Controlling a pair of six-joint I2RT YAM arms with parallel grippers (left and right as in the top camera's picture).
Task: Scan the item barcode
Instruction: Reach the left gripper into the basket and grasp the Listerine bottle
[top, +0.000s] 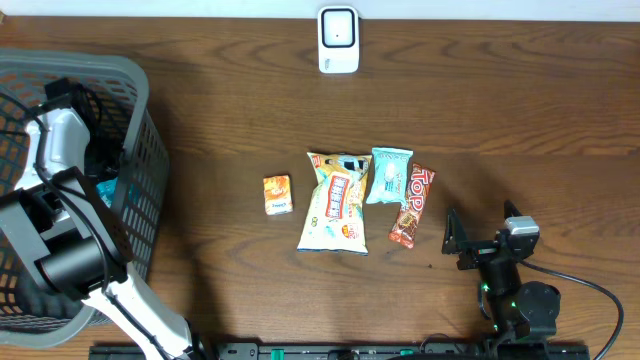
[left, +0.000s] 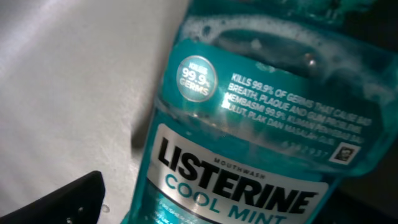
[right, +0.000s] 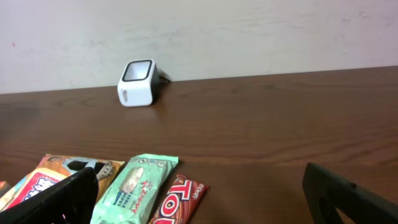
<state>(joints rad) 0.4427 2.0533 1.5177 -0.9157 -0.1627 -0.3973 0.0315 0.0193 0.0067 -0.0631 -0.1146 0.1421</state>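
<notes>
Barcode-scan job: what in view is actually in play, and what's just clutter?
In play: Listerine bottle in the grey basket; white scanner.
Lying about, likely: small orange packet; chips bag; teal wafer pack; Top bar.

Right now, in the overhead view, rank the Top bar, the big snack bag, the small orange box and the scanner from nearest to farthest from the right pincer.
From the right pincer:
1. Top bar, just left of it.
2. Snack bag, mid-table.
3. Orange box, further left.
4. Scanner, at the far edge.
</notes>
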